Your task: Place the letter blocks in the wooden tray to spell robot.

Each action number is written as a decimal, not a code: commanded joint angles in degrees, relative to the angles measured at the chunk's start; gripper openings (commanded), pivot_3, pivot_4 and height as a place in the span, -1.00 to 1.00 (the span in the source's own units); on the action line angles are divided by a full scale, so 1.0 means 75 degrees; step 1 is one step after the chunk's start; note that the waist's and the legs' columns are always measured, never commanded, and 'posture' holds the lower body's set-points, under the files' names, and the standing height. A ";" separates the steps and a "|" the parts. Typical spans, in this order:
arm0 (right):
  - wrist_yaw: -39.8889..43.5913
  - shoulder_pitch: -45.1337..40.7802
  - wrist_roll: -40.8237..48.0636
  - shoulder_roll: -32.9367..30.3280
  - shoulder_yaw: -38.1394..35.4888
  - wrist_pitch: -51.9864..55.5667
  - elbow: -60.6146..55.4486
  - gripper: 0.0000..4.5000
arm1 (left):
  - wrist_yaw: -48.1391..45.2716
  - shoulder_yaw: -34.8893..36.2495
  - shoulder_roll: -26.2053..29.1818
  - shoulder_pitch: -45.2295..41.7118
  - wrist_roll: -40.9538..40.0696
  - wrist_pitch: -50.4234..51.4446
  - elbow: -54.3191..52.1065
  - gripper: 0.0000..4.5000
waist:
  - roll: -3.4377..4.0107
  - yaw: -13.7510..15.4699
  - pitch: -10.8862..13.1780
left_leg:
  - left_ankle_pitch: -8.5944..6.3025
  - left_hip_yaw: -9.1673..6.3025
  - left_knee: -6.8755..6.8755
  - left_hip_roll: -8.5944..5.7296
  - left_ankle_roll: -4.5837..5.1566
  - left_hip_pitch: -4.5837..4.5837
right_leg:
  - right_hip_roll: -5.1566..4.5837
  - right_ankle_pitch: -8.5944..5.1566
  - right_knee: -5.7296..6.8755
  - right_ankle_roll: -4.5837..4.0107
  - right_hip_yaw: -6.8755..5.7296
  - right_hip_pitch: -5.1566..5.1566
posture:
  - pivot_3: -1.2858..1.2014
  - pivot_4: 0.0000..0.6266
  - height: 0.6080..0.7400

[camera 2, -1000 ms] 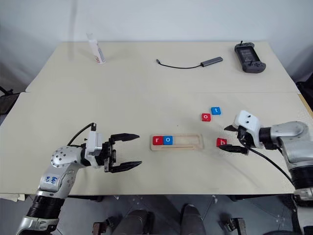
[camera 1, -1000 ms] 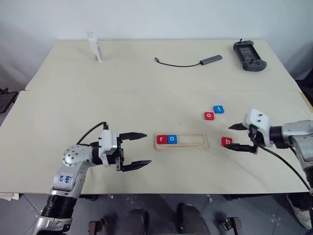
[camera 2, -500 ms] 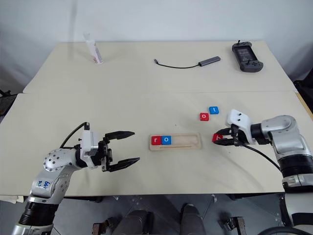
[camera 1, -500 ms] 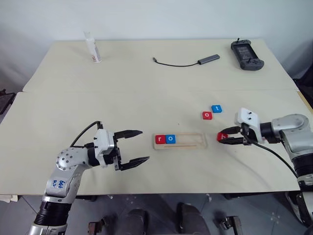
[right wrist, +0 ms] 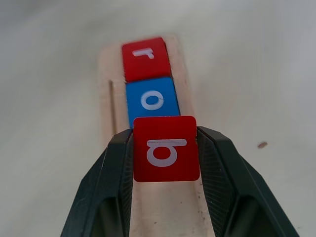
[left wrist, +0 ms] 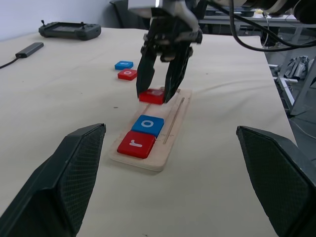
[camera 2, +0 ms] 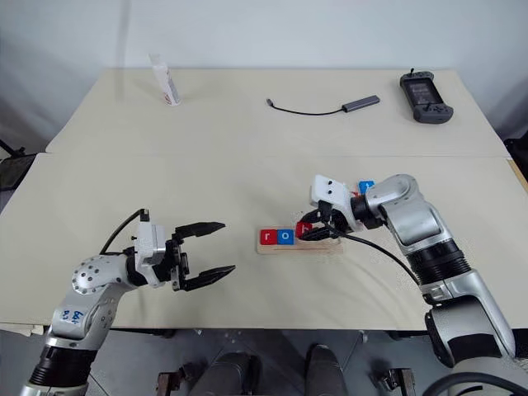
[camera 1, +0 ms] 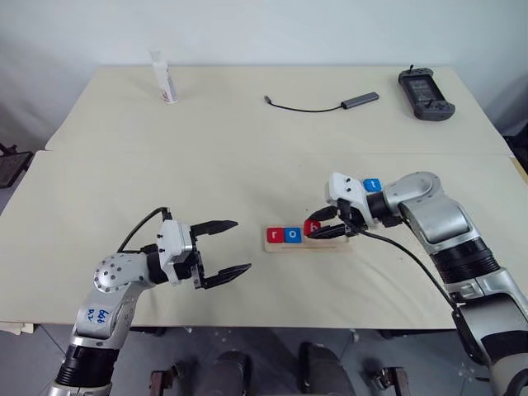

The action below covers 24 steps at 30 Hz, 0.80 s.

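In the head views I see the long pale wooden tray (camera 1: pixel 307 237) just below the centre of the frame on the cream table (camera 1: pixel 247 148). Its left end holds a red square tile with a white r (camera 1: pixel 275 235), and a blue square tile with a white o (camera 1: pixel 292 234) sits touching it on the right. My right gripper (camera 1: pixel 323 223) reaches in from the right side of the frame, its two black fingers clamped on the edges of a red square tile with a white b (right wrist: pixel 166 148). That tile is over the tray's slot, just beside the blue o; I cannot tell whether it touches the wood yet.

Right of centre, near the right wrist housing, a blue square tile with a white t (camera 1: pixel 373 185) lies on the table. In the left wrist view a second red square tile with a white o (left wrist: pixel 128 74) lies just beside the blue t, both apart from the tray.

My left gripper (camera 1: pixel 230 248) hangs in the lower left of the frame, level, jaws wide apart and holding nothing, well apart from the tray.

Along the top of the frame stand a white tube (camera 1: pixel 163 77) at upper left, a grey adapter with a black cable (camera 1: pixel 323 105) at upper centre, and a dark handheld controller (camera 1: pixel 426 82) at upper right.
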 commanded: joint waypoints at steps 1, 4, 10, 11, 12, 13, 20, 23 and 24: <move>-0.0050 -0.0052 -0.0053 0.0069 -0.0012 -0.0071 -0.0089 -0.35 | 0.0137 0.0113 0.0082 0.0139 -0.0046 0.0000 -0.0406 1.00 | 0.0000 -0.0030 0.0000 | 0.0000 0.0000 -0.0001 0.0001 0.0000 0.0000 | 0.0001 0.0000 0.0000 0.0000 0.0000 -0.0001 | 0.03 -0.52 1.00; -0.0033 -0.0037 0.0020 0.0120 -0.0030 0.0077 -0.0195 -0.02 | 0.0183 0.0126 0.0101 0.0188 -0.0065 0.0007 -0.0451 1.00 | 0.0000 -0.0087 0.0000 | 0.0000 0.0000 0.0000 0.0004 -0.0001 0.0000 | 0.0004 0.0000 0.0002 0.0000 0.0000 -0.0001 | 0.03 -0.52 1.00; -0.0081 0.0160 0.0442 0.0057 -0.0351 0.0631 -0.0866 0.86 | 0.0239 0.0110 0.0094 0.0166 -0.0073 0.0043 -0.0476 1.00 | 0.0000 -0.0094 0.0000 | 0.0000 0.0000 -0.0001 0.0006 -0.0002 0.0001 | 0.0004 0.0000 0.0003 0.0000 0.0000 -0.0002 | 0.03 -0.52 1.00; -0.0064 0.0176 0.0540 -0.0059 -0.0484 0.0700 -0.0946 0.99 | 0.0241 0.0107 0.0091 0.0166 -0.0078 0.0047 -0.0478 1.00 | 0.0000 -0.0093 0.0000 | 0.0000 0.0001 -0.0001 0.0005 -0.0002 0.0001 | 0.0004 0.0000 0.0003 0.0000 0.0001 -0.0002 | 0.03 -0.52 1.00; -0.0041 0.0222 0.0637 -0.0179 -0.0616 0.0761 -0.1020 0.99 | 0.0242 0.0103 0.0089 0.0174 -0.0082 0.0046 -0.0478 1.00 | 0.0000 -0.0088 0.0000 | 0.0000 0.0001 0.0000 0.0005 -0.0002 0.0000 | 0.0004 0.0000 0.0003 0.0000 0.0001 -0.0001 | 0.03 -0.52 1.00; -0.0032 0.0278 0.0707 -0.0290 -0.0722 0.0816 -0.1072 0.99 | 0.0235 0.0095 0.0088 0.0176 -0.0080 0.0039 -0.0465 1.00 | 0.0000 -0.0070 0.0000 | 0.0000 0.0001 0.0000 0.0005 -0.0001 0.0000 | 0.0003 0.0000 0.0003 0.0000 0.0001 -0.0001 | 0.03 -0.52 1.00; -0.0451 0.0978 0.0477 -0.0825 -0.0912 0.0707 -0.1220 0.40 | 0.0188 0.0022 0.0060 0.0015 -0.0055 0.0022 -0.0297 1.00 | -0.0001 -0.0069 0.0000 | -0.0002 0.0001 -0.0002 0.0004 0.0001 0.0001 | 0.0002 0.0000 -0.0003 0.0000 0.0000 0.0002 | 0.03 -0.52 1.00; -0.0641 0.1103 0.0399 -0.0784 -0.0857 0.0765 -0.1272 -0.06 | 0.0157 0.0014 0.0067 -0.0031 -0.0062 0.0018 -0.0246 1.00 | 0.0000 -0.0108 0.0000 | -0.0002 0.0005 -0.0002 0.0004 0.0001 0.0001 | 0.0003 0.0000 -0.0001 0.0000 0.0004 -0.0001 | 0.03 -0.52 1.00; -0.0696 0.1126 0.0390 -0.0744 -0.0829 0.0797 -0.1304 -0.23 | 0.0148 0.0013 0.0067 -0.0041 -0.0063 0.0015 -0.0232 1.00 | 0.0000 -0.0117 0.0000 | -0.0002 0.0008 -0.0002 0.0006 0.0000 0.0001 | 0.0004 0.0000 0.0000 0.0000 0.0006 -0.0002 | 0.03 -0.52 1.00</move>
